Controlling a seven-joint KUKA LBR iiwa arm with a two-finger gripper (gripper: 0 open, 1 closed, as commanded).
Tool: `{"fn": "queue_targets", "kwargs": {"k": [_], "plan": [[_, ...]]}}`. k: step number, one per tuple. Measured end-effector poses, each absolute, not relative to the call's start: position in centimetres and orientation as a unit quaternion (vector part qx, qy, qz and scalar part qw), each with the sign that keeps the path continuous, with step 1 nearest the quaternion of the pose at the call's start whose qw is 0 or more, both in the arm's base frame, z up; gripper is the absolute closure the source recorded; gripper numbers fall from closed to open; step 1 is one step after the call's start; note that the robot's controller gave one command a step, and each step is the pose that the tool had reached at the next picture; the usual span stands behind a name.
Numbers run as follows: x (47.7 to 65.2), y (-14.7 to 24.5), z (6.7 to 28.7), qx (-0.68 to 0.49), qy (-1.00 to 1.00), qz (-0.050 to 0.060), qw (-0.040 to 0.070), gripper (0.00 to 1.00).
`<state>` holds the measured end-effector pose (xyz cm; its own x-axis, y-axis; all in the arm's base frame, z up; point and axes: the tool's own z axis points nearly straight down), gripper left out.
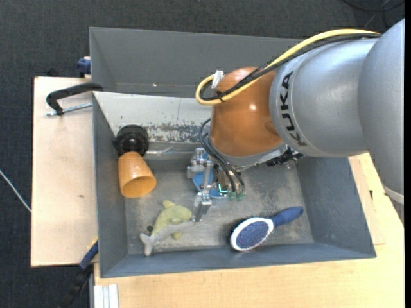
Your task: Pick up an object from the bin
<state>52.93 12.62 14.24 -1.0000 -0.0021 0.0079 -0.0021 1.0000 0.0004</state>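
gripper [200,205] hangs just right of the pale yellow toy fish [168,218], can't tell if it's spread or pinched. blue-handled brush by the bin [334,204] right wall.

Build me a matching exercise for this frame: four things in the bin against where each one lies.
Things:
1. orange cup
2. black round thing
3. pale yellow toy fish
4. blue-handled brush

Places:
a. lower right of the view
b. upper left, against the far wall
c. lower left, just beside the claw
d. left side, tipped over, open end toward the viewer

Pairs: 1-d, 2-b, 3-c, 4-a
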Motion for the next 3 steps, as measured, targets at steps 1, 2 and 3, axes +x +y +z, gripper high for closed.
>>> {"fn": "queue_targets", "kwargs": {"k": [1, 2, 3], "plan": [[50.0, 16.6, 6.9, 0.028, -1.000, -0.001, -0.001, 0.00], [50.2, 16.5, 7.3, 0.026, -1.000, -0.002, -0.003, 1.00], [50.8, 16.1, 21.9, 0.033, -0.999, -0.002, -0.007, 1.00]]}}
